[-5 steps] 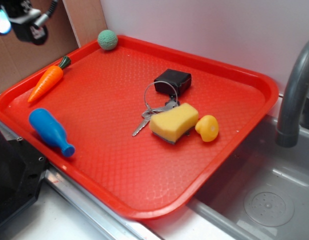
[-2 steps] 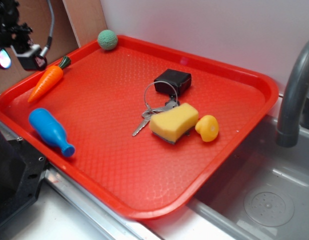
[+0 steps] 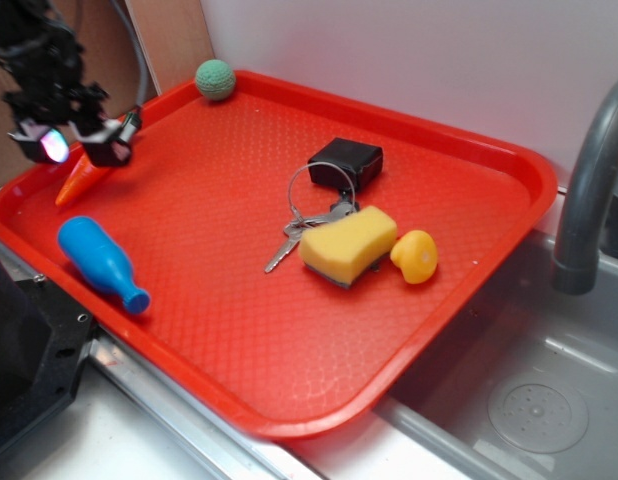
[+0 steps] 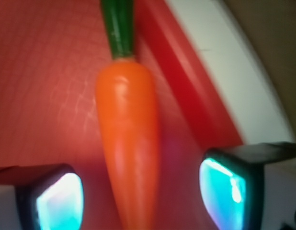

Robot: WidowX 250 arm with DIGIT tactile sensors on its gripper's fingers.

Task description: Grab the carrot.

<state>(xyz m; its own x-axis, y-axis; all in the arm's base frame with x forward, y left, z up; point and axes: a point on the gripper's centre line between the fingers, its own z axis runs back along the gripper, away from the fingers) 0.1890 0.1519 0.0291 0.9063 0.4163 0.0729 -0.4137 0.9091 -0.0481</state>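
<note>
The orange carrot (image 4: 129,143) with its dark green stub top lies on the red tray (image 3: 239,330) near the tray's far left rim. In the exterior view only its tip (image 3: 74,183) shows below my gripper (image 3: 77,145), which hangs right over its middle. In the wrist view my gripper (image 4: 141,201) is open. One finger stands on each side of the carrot with a gap on both sides, and neither pad (image 4: 59,203) touches it.
A blue toy bottle (image 3: 101,262) lies just in front of the carrot. A green ball (image 3: 215,79) sits at the tray's back corner. Keys with a black fob (image 3: 344,163), a yellow sponge (image 3: 347,243) and a yellow duck (image 3: 415,256) lie mid-tray. A sink and faucet (image 3: 589,190) are at right.
My gripper has come down and to the right from above the tray's left rim, and now straddles the carrot. The carrot has not moved.
</note>
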